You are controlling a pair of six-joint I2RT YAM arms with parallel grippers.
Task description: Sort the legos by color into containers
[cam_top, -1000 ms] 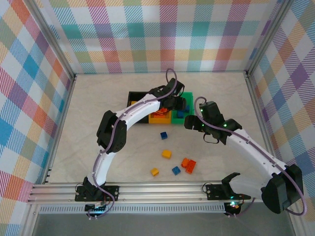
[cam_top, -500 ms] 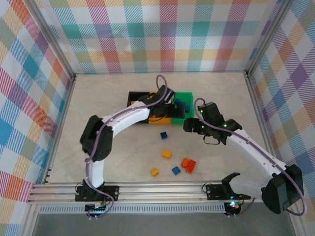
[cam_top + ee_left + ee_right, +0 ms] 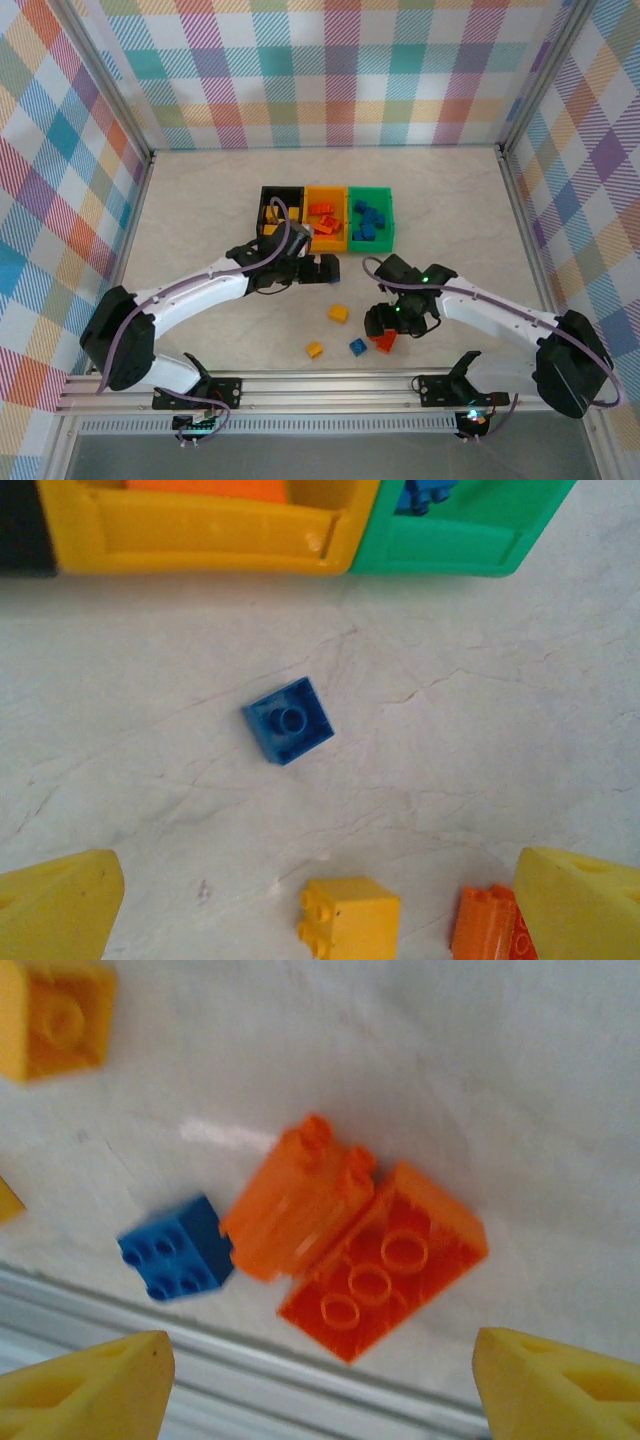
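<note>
Now that it has let go at the bins (image 3: 347,215), the left tool (image 3: 322,268) hangs wide open, empty, over a loose blue brick (image 3: 288,720).
Right tool (image 3: 383,330), jaws apart and empty, has come down over two orange bricks (image 3: 340,1240) on the worktop (image 3: 200,220).

Pale marbled table (image 3: 200,200), three joined containers (image 3: 326,189) and scattered legos (image 3: 339,313) on it

Black, orange-yellow, green containers (image 3: 327,188) in a row, loose legos (image 3: 339,314) scattered near them
</note>
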